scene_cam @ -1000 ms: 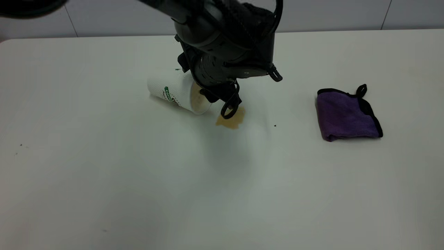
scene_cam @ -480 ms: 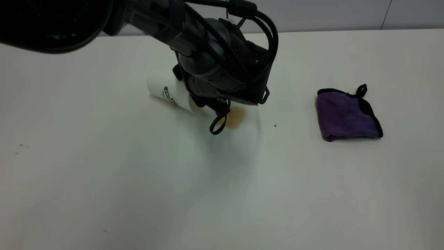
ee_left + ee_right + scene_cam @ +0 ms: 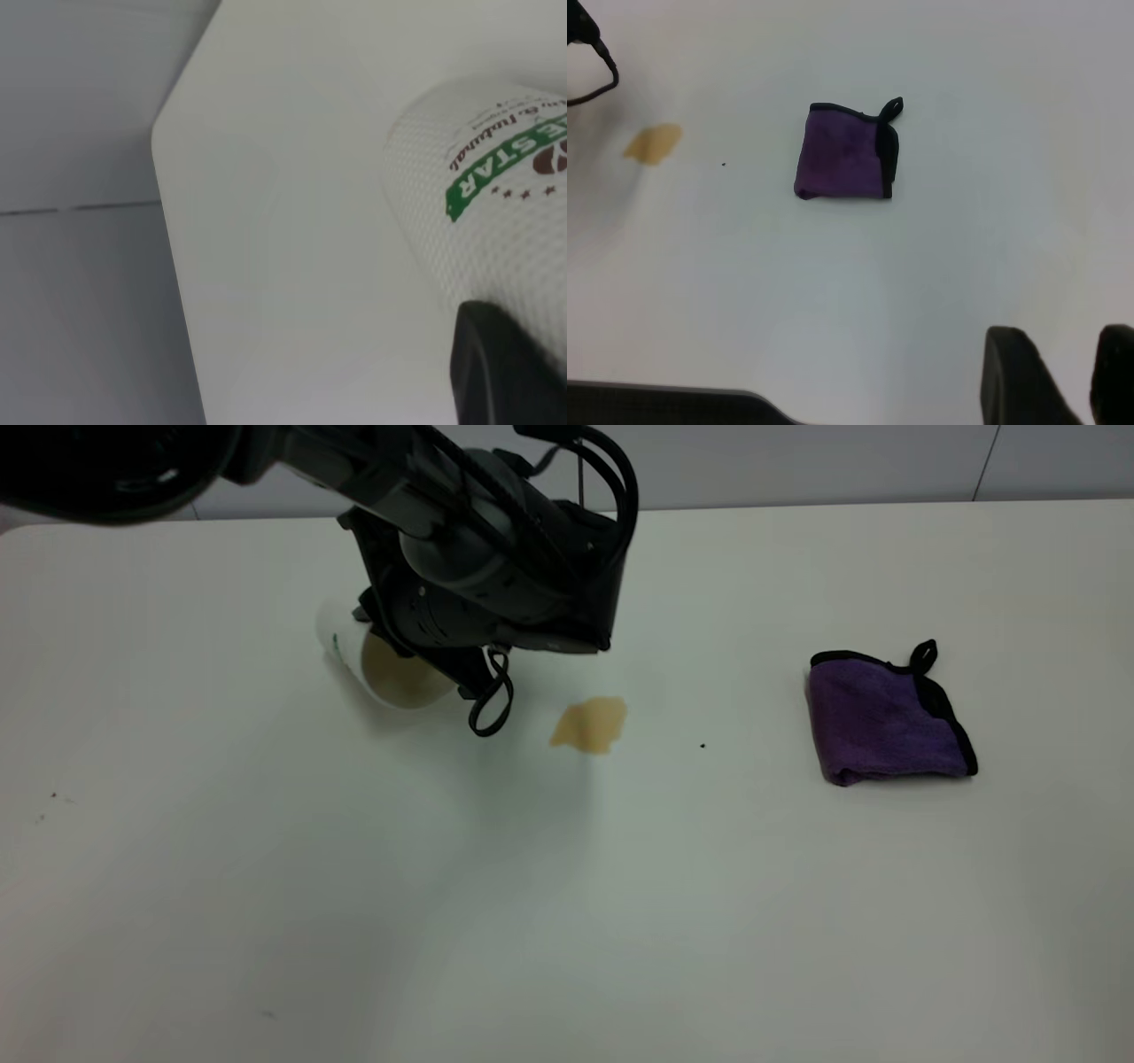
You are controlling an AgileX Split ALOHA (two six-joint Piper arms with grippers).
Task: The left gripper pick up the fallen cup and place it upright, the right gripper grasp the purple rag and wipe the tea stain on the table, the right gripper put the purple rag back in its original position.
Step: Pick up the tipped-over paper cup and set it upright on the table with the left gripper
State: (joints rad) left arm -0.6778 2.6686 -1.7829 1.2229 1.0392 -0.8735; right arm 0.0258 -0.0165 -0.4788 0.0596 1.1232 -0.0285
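The white paper cup [image 3: 390, 677] lies tipped, its tan-stained mouth toward the exterior camera, left of the tea stain [image 3: 589, 724]. My left gripper [image 3: 416, 651] is shut on the cup, mostly hidden under its bulky wrist. The left wrist view shows the cup's green banner [image 3: 496, 173] and one black finger [image 3: 500, 372] pressed on its wall. Far right on the table [image 3: 567, 912] lies the folded purple rag [image 3: 886, 717]. My right gripper [image 3: 1090, 376] hovers open and empty, well short of the rag [image 3: 843, 155]; the stain [image 3: 654, 143] shows farther off.
A tiny black speck [image 3: 702, 746] sits between the stain and the rag. A black cable loop [image 3: 492, 708] hangs from the left wrist near the cup. The table's far corner [image 3: 164, 133] meets a grey wall.
My left gripper has carried the cup leftward, away from the tea stain, and turned its mouth more toward the camera. The stain is now fully uncovered. The rag has not moved.
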